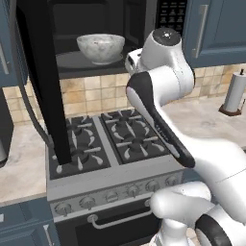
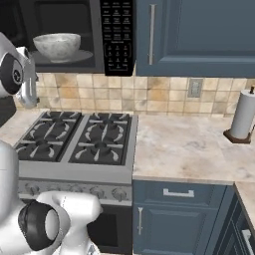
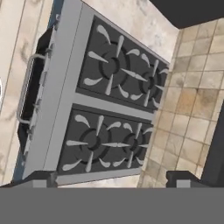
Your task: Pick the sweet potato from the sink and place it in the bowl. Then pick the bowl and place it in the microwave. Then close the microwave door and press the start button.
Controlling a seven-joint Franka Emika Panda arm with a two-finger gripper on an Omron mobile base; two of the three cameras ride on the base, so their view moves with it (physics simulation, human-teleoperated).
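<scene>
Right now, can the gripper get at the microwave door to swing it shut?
Probably yes. The microwave door stands wide open over the stove's left side, edge exposed. The gripper is open, empty, hanging above the burners near the backsplash, with nothing visible between them. The bowl sits inside.

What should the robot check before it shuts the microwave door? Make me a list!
1. Bowl inside the microwave: ok, it sits upright on the round plate.
2. Sweet potato in the bowl: cannot tell, the rim hides what is inside.
3. Fingers let go of the bowl: ok, in the hand view they are spread wide with nothing between them, looking at the stove.
4. Microwave door open: ok, it swings out on the left in the left base view, over the stove.
5. Arm out of the doorway: cannot tell, the arm's upper part is close to the opening.
</scene>
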